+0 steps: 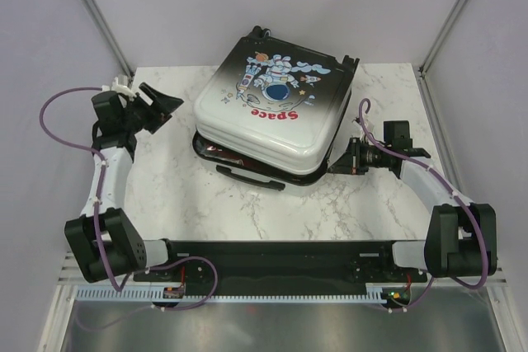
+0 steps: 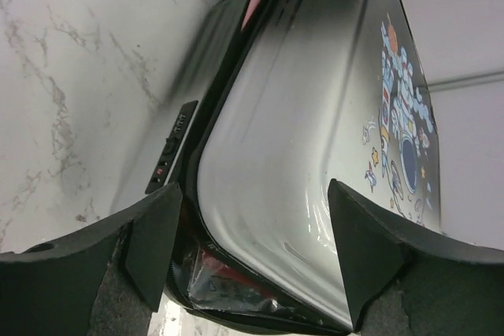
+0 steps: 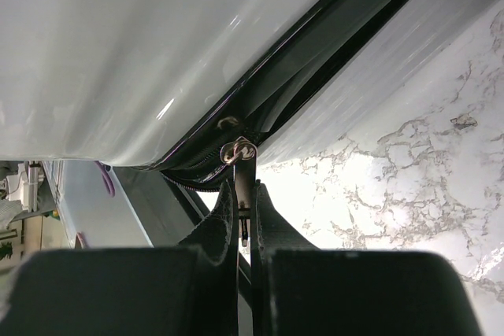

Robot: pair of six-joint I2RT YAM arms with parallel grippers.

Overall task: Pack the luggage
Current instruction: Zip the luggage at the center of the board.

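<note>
Since the luggage (image 1: 276, 113), lying flat mid-table with its lid ajar over a plastic-wrapped packet (image 2: 228, 282), has a stiff, glossy shell that would likely slip between fingers, its zipper pull (image 3: 239, 149) looks the surest hold. The left gripper (image 1: 165, 110) hovers beside the case's left edge, fingers spread wide and touching nothing. The right gripper (image 3: 245, 189) reaches in low from the right, pinching that pull.

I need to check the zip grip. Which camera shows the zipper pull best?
Right wrist: the right gripper pinches the zipper pull at the luggage seam. Top external: too small to tell. Left wrist: not shown.
</note>
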